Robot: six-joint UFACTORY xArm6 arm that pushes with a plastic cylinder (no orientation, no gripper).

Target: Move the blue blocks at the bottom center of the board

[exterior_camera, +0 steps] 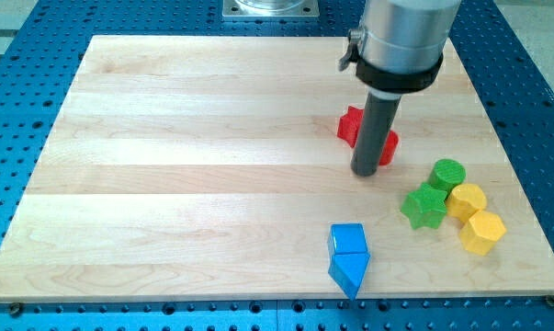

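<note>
Two blue blocks sit touching near the board's bottom edge, a little right of centre: a blue cube (348,239) above a blue triangular block (350,271). My tip (366,172) is at the lower end of the dark rod, on the board above and slightly right of the blue cube, well apart from it. The rod stands in front of a red star-shaped block (353,126) and partly hides a second red piece (390,146) to its right.
At the view's right stand a green cylinder (447,173), a green star (424,206), and two yellow blocks (467,199) (483,232), clustered together. The wooden board (166,184) lies on a blue perforated table.
</note>
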